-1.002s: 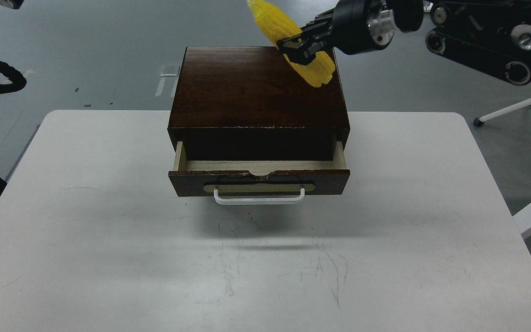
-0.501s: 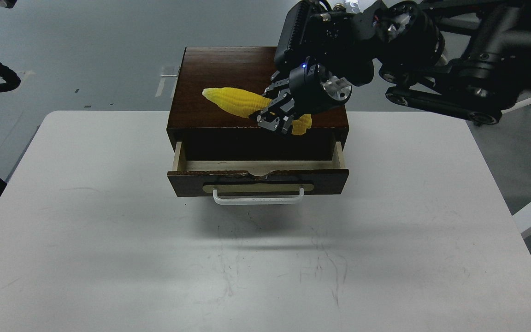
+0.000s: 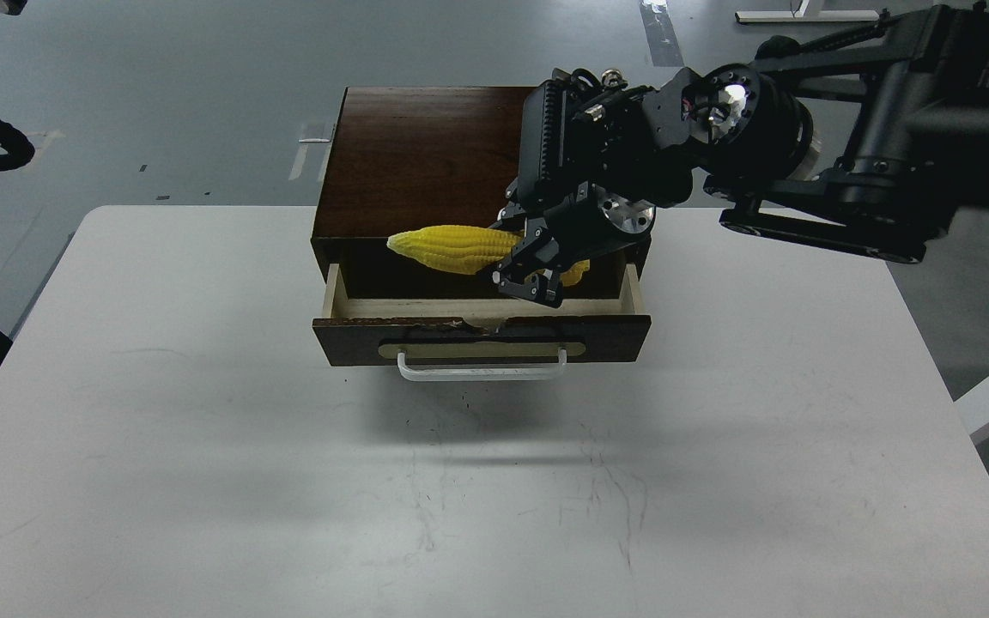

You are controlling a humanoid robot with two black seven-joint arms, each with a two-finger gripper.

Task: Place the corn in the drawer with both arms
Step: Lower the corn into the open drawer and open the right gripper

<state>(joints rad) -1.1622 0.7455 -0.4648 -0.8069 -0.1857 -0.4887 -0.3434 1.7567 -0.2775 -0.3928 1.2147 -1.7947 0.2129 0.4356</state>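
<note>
Change: over the last second your right arm swung the corn (image 3: 458, 248) down from high behind the box to just above the mouth of the drawer (image 3: 482, 309), and turned the cob from steeply tilted to nearly level.
Meaning for the task: you had carried the cob most of the way; by my judgement only the final lowering and the release were left before the drawer could be pushed home.
Right gripper: your right gripper (image 3: 529, 276) was clamped across the thick end of the corn, fingers pointing down toward the drawer front.
Corn against gripper: the cob ran out to the left of the fingers, its pointed tip reaching toward the drawer's left half, while a short yellow stub showed on the right side of the gripper.
Corn against drawer: it hung over the pale interior, at about the level of the box's front edge; you could not tell from this view whether it touched the wood.
Drawer: it stood pulled out on the white table (image 3: 203, 429), its white handle (image 3: 482, 369) free and facing you.
Left arm: only a loop of cable showed at the upper left edge; your left gripper was out of sight.
Risk: the opening was shallow, so a cob released slightly askew could have caught on the box's edge.
</note>
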